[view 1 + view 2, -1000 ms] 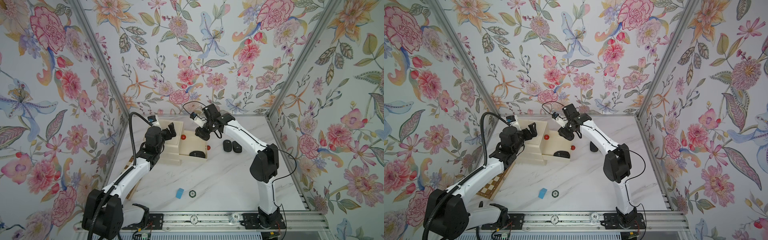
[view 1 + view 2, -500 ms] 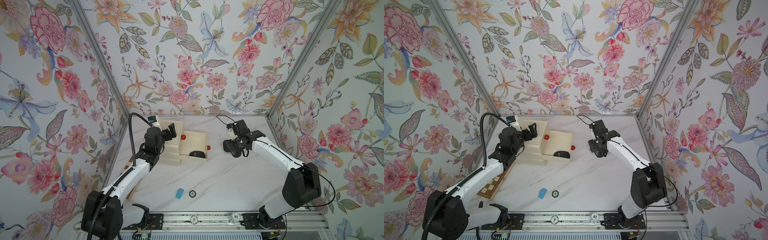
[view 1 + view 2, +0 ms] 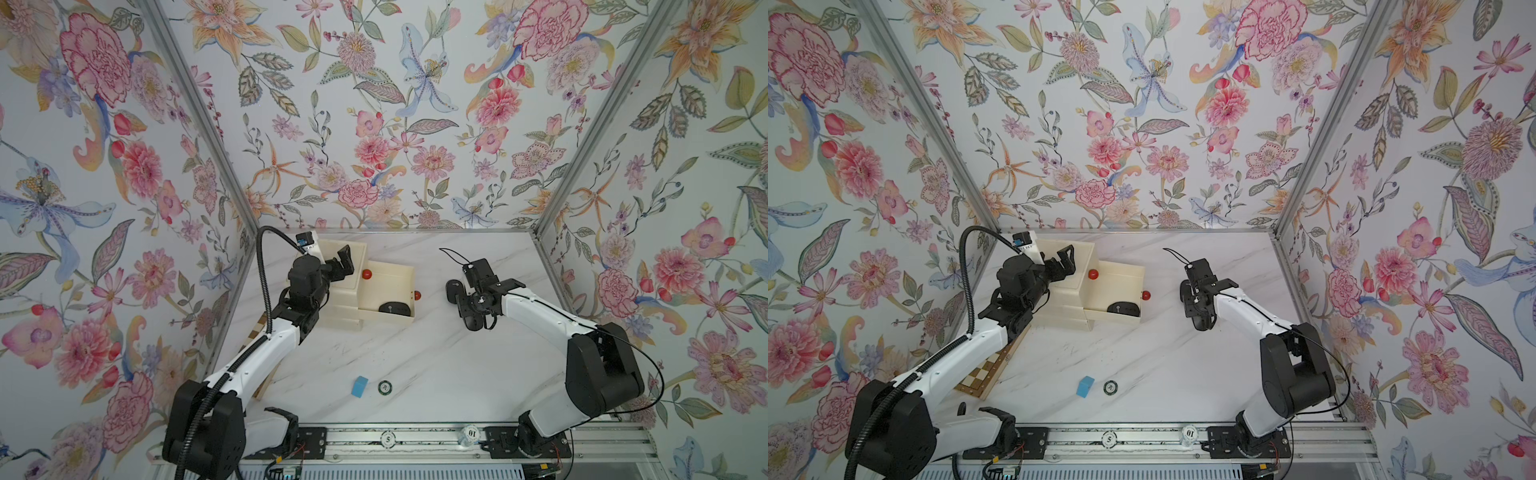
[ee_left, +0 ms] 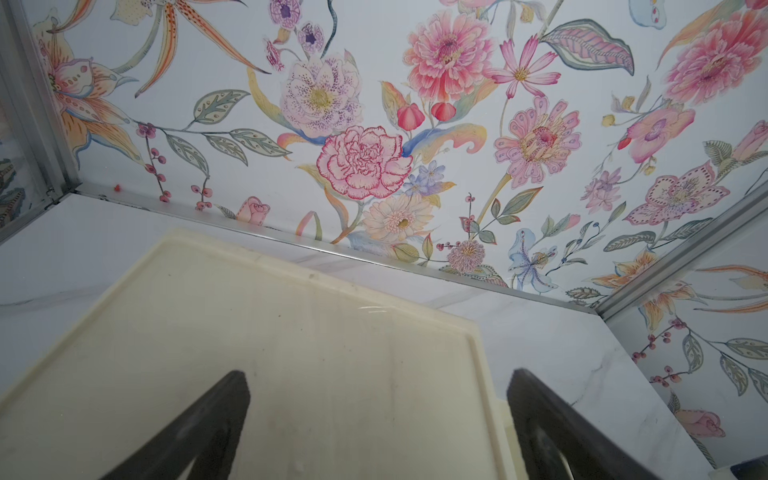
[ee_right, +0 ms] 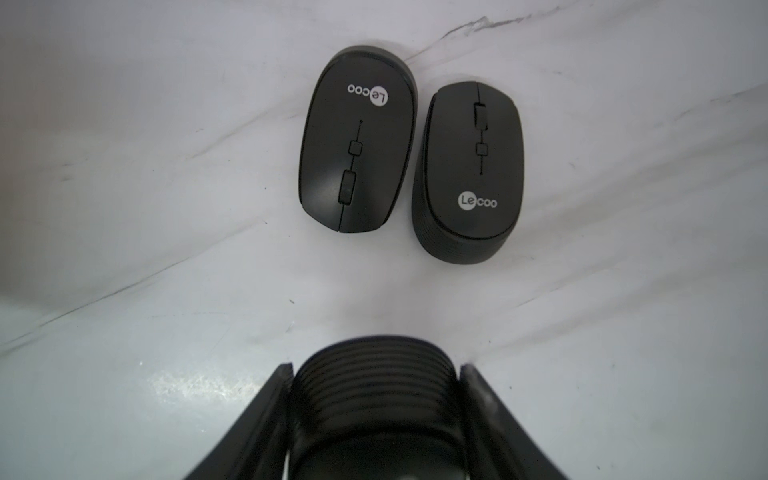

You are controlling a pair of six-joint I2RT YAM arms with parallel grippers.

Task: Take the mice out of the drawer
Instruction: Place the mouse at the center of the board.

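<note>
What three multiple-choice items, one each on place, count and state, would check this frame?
1. The left gripper is: A over the cream plastic drawer unit's top; B inside a drawer; C beside a blue block.
2. Matte black oval mice on the white marble table in the right wrist view: A one; B two; C four.
3. The right gripper is: A open, empty; B shut on a ridged black mouse; C out of view.
A: cream top lies below its fingers. B: two lie side by side. B: both fingers press its ridged sides.
</note>
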